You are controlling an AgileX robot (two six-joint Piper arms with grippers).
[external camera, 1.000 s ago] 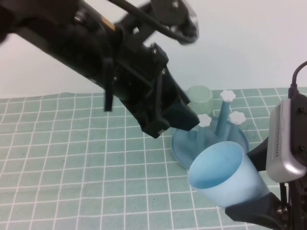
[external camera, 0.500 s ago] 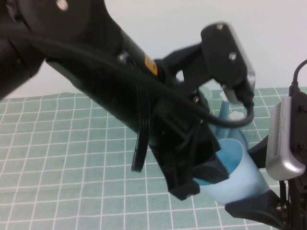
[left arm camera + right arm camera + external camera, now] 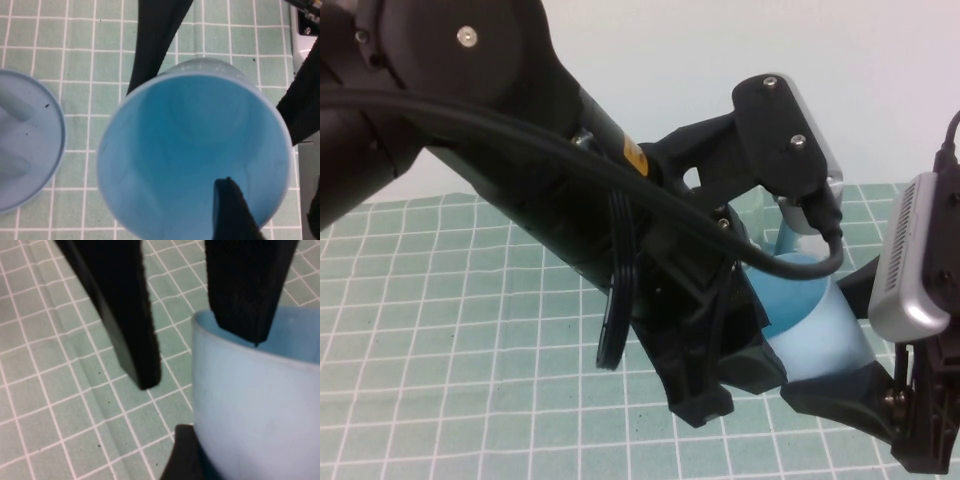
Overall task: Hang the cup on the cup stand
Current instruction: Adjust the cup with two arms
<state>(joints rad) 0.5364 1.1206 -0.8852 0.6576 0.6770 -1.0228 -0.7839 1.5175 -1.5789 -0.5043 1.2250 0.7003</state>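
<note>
The light blue cup is held tilted above the mat by my right gripper, which is shut on its sides at the lower right. My left gripper is open at the cup's mouth. In the left wrist view one finger is inside the cup and the other is outside its rim. The right wrist view shows the cup wall against my right finger. The cup stand is mostly hidden behind the left arm; a peg with a white knob and part of the base show.
The big black left arm fills the middle of the high view and hides what is behind it. A green checked mat covers the table. The right wrist camera housing stands at the right edge.
My left arm has swung right and down to the cup, and one of its fingers has gone into the cup's mouth. The right gripper keeps hold of the cup, slightly raised.
</note>
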